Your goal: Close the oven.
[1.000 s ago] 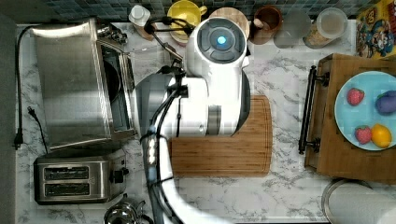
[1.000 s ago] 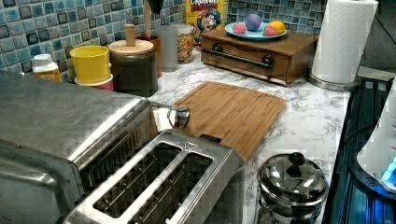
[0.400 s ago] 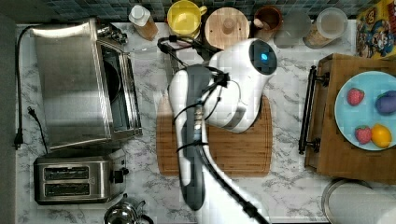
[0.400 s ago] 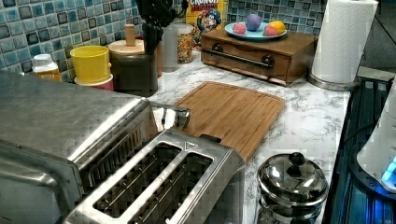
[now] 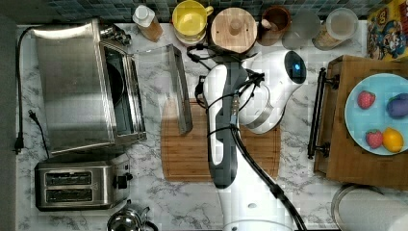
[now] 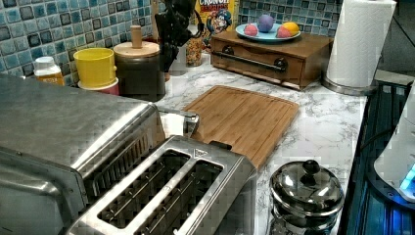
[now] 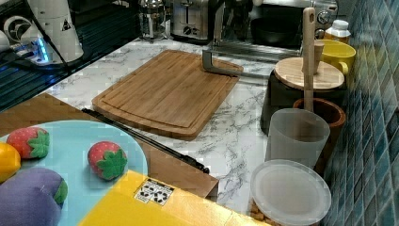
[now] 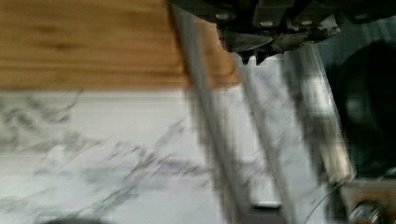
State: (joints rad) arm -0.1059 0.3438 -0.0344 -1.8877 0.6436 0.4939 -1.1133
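Since a second ago my arm has come down and tilted, and the tool (image 6: 169, 46) now hangs at the far edge of the surface (image 5: 298, 192), by the wood-lidded canister (image 5: 233, 29). It is almost closed. Out from it, toward the top view's left, the bar handle (image 5: 183, 91) runs near-to-far, its near end over the cutting board (image 5: 192, 154). Beyond lies the glass door (image 5: 154, 86), dropped flat; the oven sits at the surface's left end. I judge I must lift that handle leftward
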